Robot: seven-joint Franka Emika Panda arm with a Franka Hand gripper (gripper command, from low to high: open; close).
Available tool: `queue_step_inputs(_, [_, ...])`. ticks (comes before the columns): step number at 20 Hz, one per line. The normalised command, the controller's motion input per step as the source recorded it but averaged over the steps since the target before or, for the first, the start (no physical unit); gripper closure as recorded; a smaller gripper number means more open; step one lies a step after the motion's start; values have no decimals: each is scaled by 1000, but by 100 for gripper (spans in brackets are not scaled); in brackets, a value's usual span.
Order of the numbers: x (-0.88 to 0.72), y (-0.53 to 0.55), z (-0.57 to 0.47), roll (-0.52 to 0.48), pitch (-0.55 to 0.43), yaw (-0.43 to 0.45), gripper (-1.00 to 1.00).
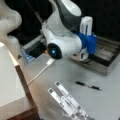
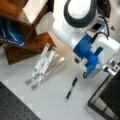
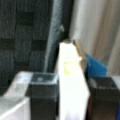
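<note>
White block (image 3: 71,82) sits clamped between your pincer (image 3: 72,100) pads, above the metal tray (image 1: 110,60); keep the squeeze even, and mind the pen (image 2: 71,88) on the table (image 1: 105,100).

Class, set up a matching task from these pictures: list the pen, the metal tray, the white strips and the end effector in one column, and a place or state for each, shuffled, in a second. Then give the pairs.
Things:
1. pen
2. metal tray
3. white strips
4. end effector

Places or states:
A. closed on a white block in the wrist view
B. lying alone on the grey table, black
C. side by side near the wooden shelf
D. at the table's edge, behind the arm's blue part in a front view

Pairs: 1-B, 2-D, 3-C, 4-A
</note>
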Motion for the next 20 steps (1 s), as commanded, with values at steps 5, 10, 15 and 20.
queue_step_inputs(5, [-34,350,297,71,88,34,100])
queue_step_inputs(10, [-32,290,199,85,80,-48,100])
queue_step_inputs(15, [-46,214,71,104,72,-102,100])
queue_step_inputs(20, [-56,264,27,73,82,-142,100])
